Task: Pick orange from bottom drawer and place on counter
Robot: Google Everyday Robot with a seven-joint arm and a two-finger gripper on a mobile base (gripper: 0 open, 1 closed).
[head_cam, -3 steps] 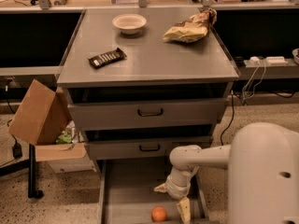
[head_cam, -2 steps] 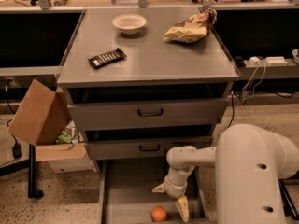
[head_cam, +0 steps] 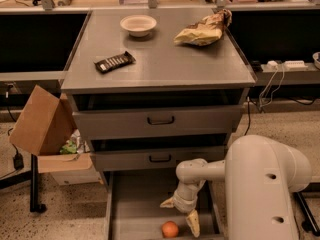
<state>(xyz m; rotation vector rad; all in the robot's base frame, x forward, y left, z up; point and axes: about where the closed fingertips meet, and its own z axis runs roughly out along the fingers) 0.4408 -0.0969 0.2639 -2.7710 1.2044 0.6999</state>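
Camera view, gripper spread beside orange, bottom drawer lengthwise toward camera

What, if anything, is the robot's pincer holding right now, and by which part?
Nothing. The pincer hangs open inside the bottom drawer, and the orange lies ungripped on the drawer floor beside it.

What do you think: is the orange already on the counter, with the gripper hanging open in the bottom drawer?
No. The camera view shows the orange lying in the bottom drawer, not on the counter; the gripper does hang open in that drawer, beside it.
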